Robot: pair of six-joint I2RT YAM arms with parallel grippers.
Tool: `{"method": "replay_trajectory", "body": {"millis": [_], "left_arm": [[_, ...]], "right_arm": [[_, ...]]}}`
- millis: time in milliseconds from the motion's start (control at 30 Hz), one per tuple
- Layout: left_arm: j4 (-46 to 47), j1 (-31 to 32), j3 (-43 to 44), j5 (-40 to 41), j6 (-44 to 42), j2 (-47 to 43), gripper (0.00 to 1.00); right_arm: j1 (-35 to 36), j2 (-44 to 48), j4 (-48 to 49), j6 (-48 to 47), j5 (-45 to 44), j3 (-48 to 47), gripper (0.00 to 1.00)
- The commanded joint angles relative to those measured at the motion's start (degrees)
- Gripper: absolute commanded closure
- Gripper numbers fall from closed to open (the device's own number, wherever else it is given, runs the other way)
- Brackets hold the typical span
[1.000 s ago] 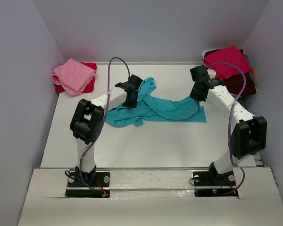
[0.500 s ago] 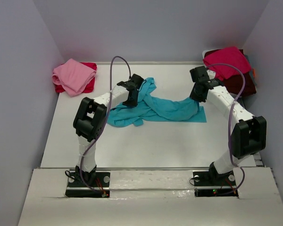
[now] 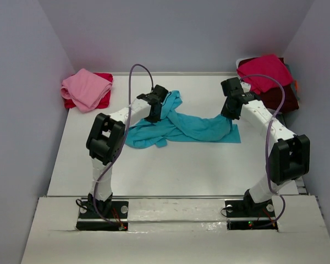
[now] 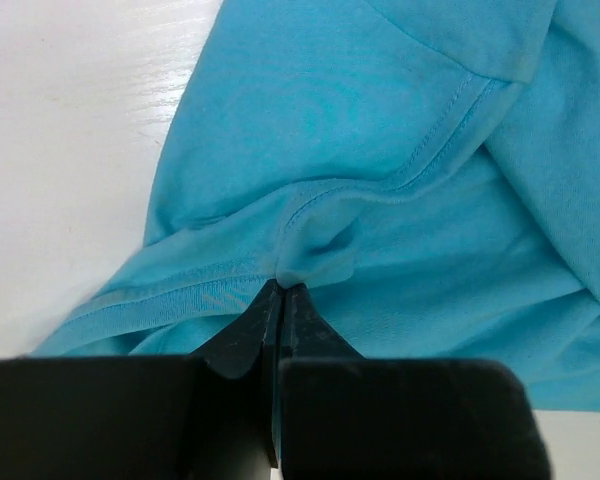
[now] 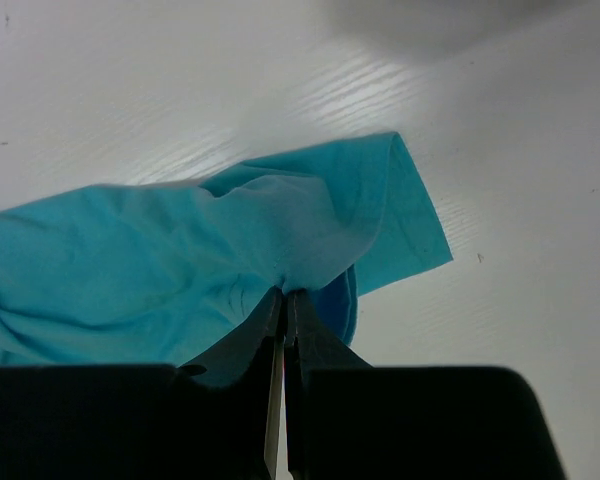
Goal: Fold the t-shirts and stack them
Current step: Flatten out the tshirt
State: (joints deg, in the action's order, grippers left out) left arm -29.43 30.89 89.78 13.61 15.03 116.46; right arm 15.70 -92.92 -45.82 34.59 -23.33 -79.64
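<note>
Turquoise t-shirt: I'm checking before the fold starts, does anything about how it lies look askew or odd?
Yes. The turquoise t-shirt lies twisted and bunched across mid-table, not flat; only its right-hand corner lies smooth. The left gripper and right gripper each pinch a fold of it.

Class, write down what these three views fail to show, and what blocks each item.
- Top view: red shirt mostly covered by the pink shirt; its fold is hidden.
- Top view: dark maroon shirt mostly under the crimson shirt; deeper layers hidden.
- Wrist views: frame edges crop the turquoise shirt; which parts the left gripper and right gripper pinch is unclear.
</note>
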Motion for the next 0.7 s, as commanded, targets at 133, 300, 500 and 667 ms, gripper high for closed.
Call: {"method": "replay_trajectory", "body": {"millis": [133,300,500,667], "left_arm": [[0.86,-0.74,1.54,6.25,1.76,-3.08,0.94],[1.39,-3.2,2.42,9.68,3.87,-6.85,0.94],[0.08,-6.46,8.82,11.44,4.05,-8.54,0.94],[-2.03,-9.97,14.98,10.22,4.22,-6.09,0.94]], "right_arm": [[-0.41,0.38,1.7,-1.19,0.22,0.54,0.93],[-0.41,1.51,1.0,-2.24,0.04,-0.26,0.93],[-0.41,2.75,-0.05,-3.47,-1.01,-2.1,0.93],[-0.41,2.05,-1.2,-4.97,-3.12,-5.6,0.93]]}}
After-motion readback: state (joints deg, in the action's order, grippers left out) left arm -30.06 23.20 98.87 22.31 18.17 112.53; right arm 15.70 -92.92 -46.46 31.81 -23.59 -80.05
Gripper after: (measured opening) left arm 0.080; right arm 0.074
